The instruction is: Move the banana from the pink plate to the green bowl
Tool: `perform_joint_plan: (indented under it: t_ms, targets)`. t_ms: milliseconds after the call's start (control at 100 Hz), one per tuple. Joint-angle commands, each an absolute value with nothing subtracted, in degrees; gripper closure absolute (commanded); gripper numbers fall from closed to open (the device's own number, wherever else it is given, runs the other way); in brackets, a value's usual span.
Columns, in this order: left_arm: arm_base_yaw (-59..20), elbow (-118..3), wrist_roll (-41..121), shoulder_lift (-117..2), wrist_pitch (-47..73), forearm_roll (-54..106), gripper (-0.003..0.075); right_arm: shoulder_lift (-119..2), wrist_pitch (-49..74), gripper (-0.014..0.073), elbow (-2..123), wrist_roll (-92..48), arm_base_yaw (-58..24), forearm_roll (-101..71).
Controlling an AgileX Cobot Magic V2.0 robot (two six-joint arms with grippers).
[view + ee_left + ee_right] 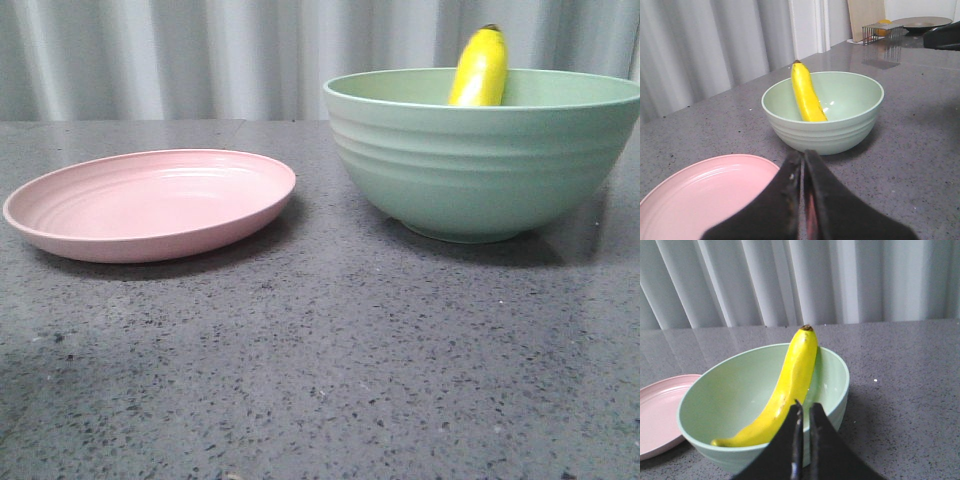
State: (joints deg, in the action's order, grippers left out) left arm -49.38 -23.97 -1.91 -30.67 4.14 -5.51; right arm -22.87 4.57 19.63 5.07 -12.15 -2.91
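The banana leans inside the green bowl at the right, with its dark tip above the rim. The pink plate lies bare at the left. No gripper shows in the front view. In the left wrist view my left gripper is shut and empty, between the pink plate and the green bowl, with the banana beyond it. In the right wrist view my right gripper is shut and empty, just in front of the bowl's near rim, and the banana lies past its tips.
A grey speckled table carries both dishes, with a pale curtain behind. In the left wrist view a wire rack, a dark round tray and a leaning board stand far off.
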Motion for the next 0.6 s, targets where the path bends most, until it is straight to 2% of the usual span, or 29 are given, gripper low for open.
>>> perform_joint_plan:
  t_ms: [0, 310, 590]
  targets:
    - [-49.40, -23.44, -1.89, -28.10, -2.34, -5.57, 0.0741, -19.52, -0.56, 0.0661, 19.31, 4.75, -11.89, -2.09]
    - [-49.40, -18.40, -1.89, -14.93, -3.13, -5.57, 0.0741, -7.76, 1.07, 0.0661, 15.36, 4.75, -11.89, 0.64]
    - [-49.40, -17.60, -1.89, -8.34, -2.69, -5.57, 0.0741, -7.16, 1.63, 0.0661, 15.36, 4.75, -11.89, 0.64]
